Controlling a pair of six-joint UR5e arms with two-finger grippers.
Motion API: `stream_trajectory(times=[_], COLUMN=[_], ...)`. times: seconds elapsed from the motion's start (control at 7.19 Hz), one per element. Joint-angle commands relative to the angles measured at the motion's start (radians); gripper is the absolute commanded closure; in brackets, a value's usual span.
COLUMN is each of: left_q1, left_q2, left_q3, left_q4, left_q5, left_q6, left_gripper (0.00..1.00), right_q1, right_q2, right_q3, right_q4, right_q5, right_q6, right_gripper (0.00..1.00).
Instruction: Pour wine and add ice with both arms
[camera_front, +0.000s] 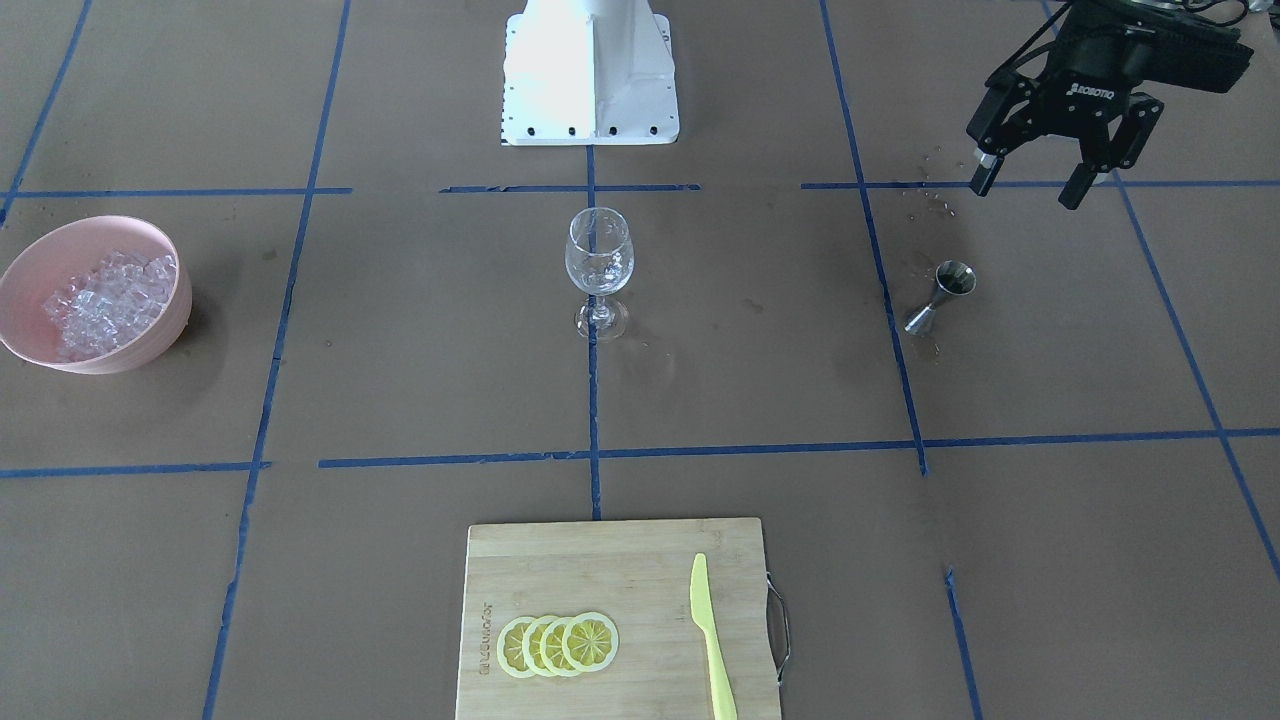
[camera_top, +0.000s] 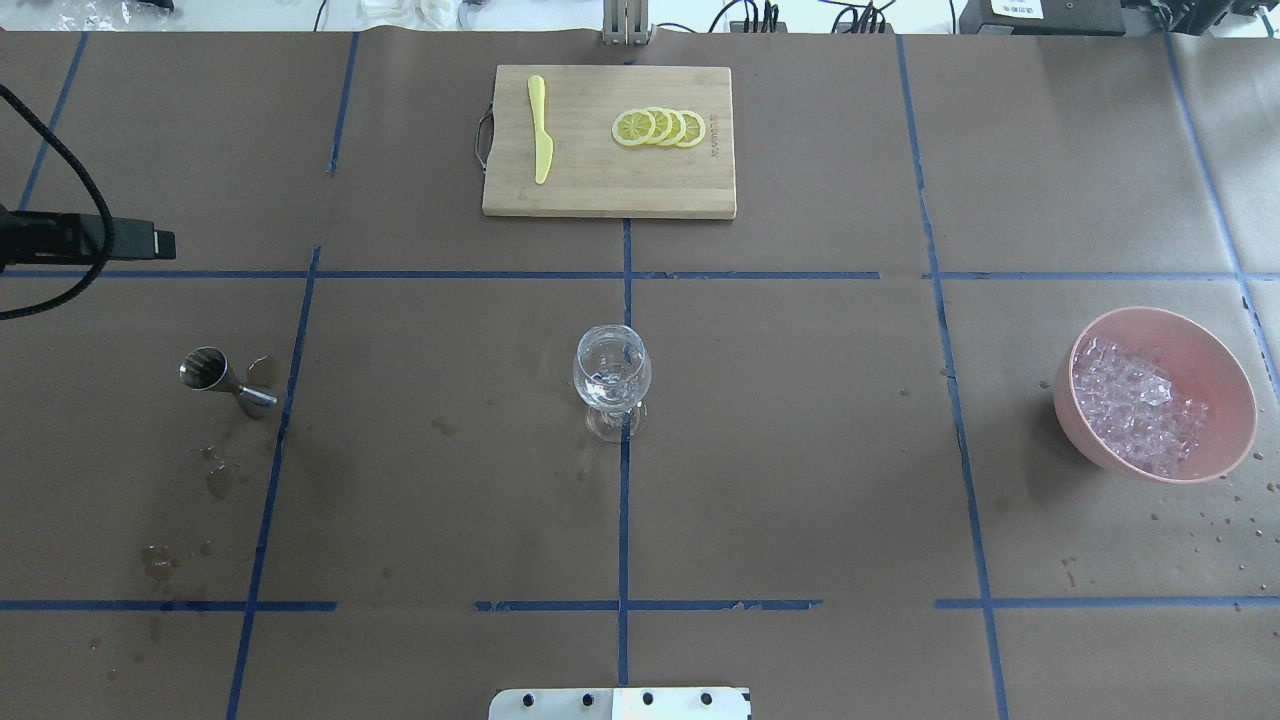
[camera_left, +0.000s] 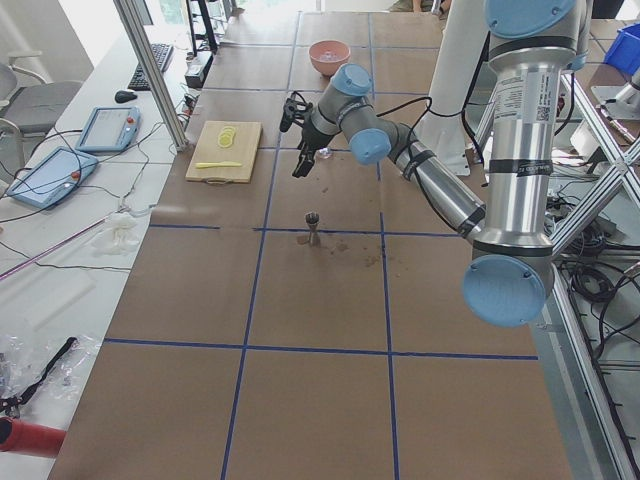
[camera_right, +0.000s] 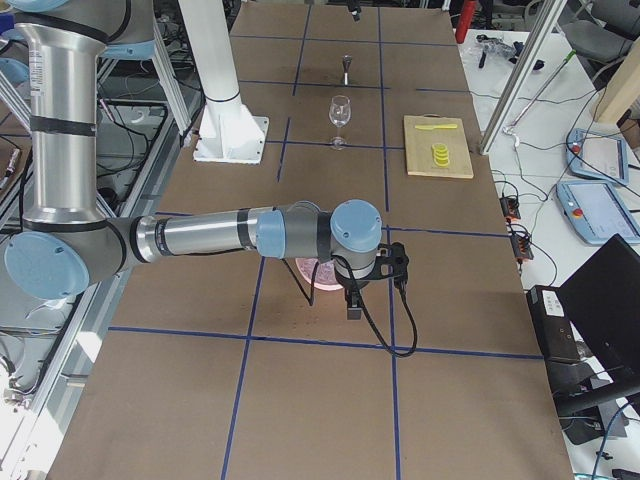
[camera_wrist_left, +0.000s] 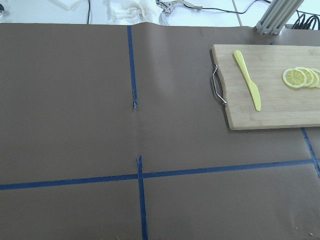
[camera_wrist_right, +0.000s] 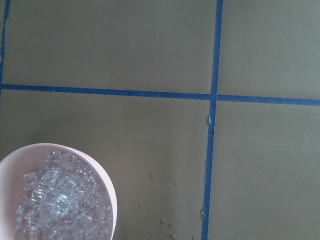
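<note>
The ice (camera_top: 1140, 405), a glittering heap of small clear cubes, fills a pink round bowl (camera_top: 1215, 365) on the brown-papered counter (camera_top: 800, 450), well to the robot's right of the clear stemmed wine glass (camera_top: 612, 380). That probably keeps it in the right arm's easy reach. The right end effector (camera_right: 354, 312) hangs above the counter just beyond the bowl, on the side away from the glass. It shows only in the side view, but its fingers are apart. The glass stands upright at the centre, likely so that both arms can reach it; whether it holds liquid is unclear. Well to the robot's left of the glass a small steel double-ended jigger (camera_top: 225, 380) stands upright among damp stains (camera_top: 215, 480). This seems to be the pouring side. A little farther out than the jigger, the left end effector (camera_front: 1027, 190) hovers with fingers apart and nothing between them, seemingly poised to come down on the jigger. Farthest beyond the glass lies a bamboo cutting board (camera_top: 600, 185) with overlapping lemon slices (camera_top: 660, 127) and a yellow plastic knife (camera_top: 540, 140), set out of the way.
</note>
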Motion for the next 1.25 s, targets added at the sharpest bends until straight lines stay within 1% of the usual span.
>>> stream_trajectory(times=[0.0, 0.14, 0.28, 0.42, 0.69, 0.83, 0.97, 1.11], left_q1=[0.222, 0.365, 0.451, 0.532, 0.623, 0.68, 0.712, 0.751], left_q2=[0.107, 0.139, 0.146, 0.179, 0.207, 0.225, 0.226, 0.227], left_q3=[-0.076, -0.074, -0.071, -0.067, -0.03, 0.017, 0.053, 0.099], left_q4=[0.0, 0.002, 0.003, 0.003, 0.005, 0.005, 0.005, 0.005], left_q5=[0.263, 0.424, 0.515, 0.628, 0.788, 0.892, 0.951, 1.047], left_q6=[-0.146, -0.252, -0.324, -0.389, -0.496, -0.565, -0.621, -0.706], left_gripper=[0.01, 0.01, 0.01, 0.01, 0.01, 0.01, 0.02, 0.01], right_q1=[0.0, -0.002, -0.002, -0.003, -0.02, -0.052, -0.069, -0.075], right_q2=[-0.001, 0.007, 0.008, 0.01, 0.012, 0.015, 0.034, 0.044], right_q3=[0.021, 0.03, 0.047, 0.057, 0.076, 0.105, 0.107, 0.107], right_q4=[0.003, 0.005, 0.003, 0.003, 0.005, 0.005, 0.003, 0.003], right_q5=[0.006, 0.012, 0.017, 0.02, 0.02, 0.015, 0.015, 0.015], right_q6=[0.038, 0.104, 0.124, 0.129, 0.173, 0.239, 0.284, 0.307], right_gripper=[0.0, 0.0, 0.0, 0.0, 0.0, 0.0, 0.0, 0.0])
